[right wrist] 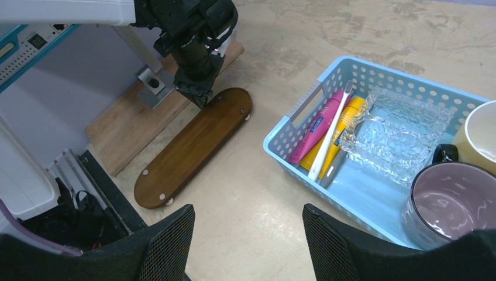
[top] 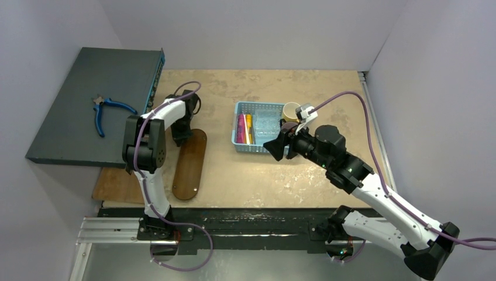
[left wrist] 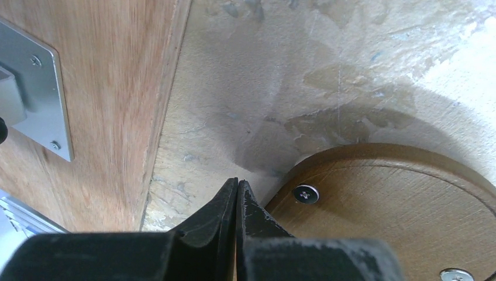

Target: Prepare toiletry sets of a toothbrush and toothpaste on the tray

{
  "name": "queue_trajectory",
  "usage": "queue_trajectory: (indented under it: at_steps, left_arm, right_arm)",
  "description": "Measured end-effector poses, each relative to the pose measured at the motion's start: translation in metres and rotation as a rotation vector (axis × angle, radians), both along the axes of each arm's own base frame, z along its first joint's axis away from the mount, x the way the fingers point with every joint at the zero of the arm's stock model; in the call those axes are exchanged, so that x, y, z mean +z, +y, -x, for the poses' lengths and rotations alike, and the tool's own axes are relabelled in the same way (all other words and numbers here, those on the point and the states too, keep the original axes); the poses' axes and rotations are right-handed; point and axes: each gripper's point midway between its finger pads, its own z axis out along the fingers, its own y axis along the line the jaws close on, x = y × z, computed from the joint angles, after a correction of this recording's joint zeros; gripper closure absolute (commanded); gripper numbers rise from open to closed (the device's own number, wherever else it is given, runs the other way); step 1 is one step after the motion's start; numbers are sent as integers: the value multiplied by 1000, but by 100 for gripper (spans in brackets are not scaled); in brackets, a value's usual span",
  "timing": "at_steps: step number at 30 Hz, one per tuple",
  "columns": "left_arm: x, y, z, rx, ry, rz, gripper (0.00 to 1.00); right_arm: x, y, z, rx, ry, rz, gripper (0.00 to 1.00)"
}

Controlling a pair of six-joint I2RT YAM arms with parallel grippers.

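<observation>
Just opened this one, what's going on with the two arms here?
Nothing has been moved to the tray yet; it is bare. The toothbrush, pink tube and yellow tube all lie together in the blue basket. The right gripper hangs open and empty just short of the basket, facing those items. The left gripper is shut on nothing, with its tips down at the tray's far end.
</observation>
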Motion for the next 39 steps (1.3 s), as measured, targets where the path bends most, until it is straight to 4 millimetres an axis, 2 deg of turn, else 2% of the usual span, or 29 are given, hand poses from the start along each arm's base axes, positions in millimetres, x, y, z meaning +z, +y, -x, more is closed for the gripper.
queue_trajectory:
  at_steps: [7,17,26,39]
  left_arm:
    - [1,-6,3,-41,19,11,100]
    - [8,-33,7,-135,10,22,100]
    - [7,-60,26,-224,28,30,100]
    - [12,-84,58,-318,3,81,100]
  right_arm:
    - [-2,-1,1,-1,2,2,30]
    - [-6,-2,2,-2,18,12,29]
    - [-10,-3,3,-3,33,21,28]
    - [-28,-5,6,-8,97,64,27]
